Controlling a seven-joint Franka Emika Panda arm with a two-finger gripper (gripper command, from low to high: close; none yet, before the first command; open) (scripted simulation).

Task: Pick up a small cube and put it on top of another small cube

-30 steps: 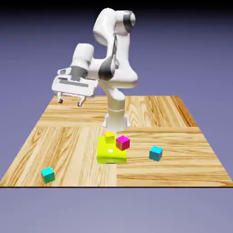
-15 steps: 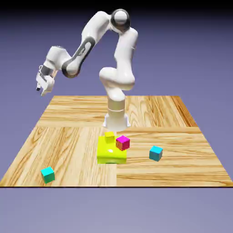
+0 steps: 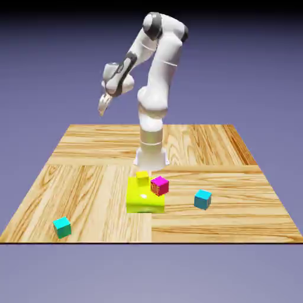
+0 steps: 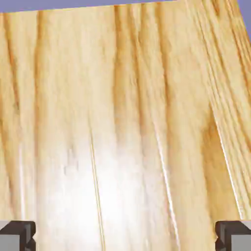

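Small sky-blue cube w/ darker blue sides [image 3: 202,199] is on the wooden bench [image 3: 237,189], exterior view's right, bare wood all round, front edge near. Yellow block [image 3: 145,205] w/ magenta cube [image 3: 160,186] is well apart, to left. Grey-tipped tool [image 4: 125,236] is spread wide, nothing between, above bench.

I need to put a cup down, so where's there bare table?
Bare: between the teal cube and yellow block, and right of the blue cube. Crowded: around the block, with magenta and yellow cubes.
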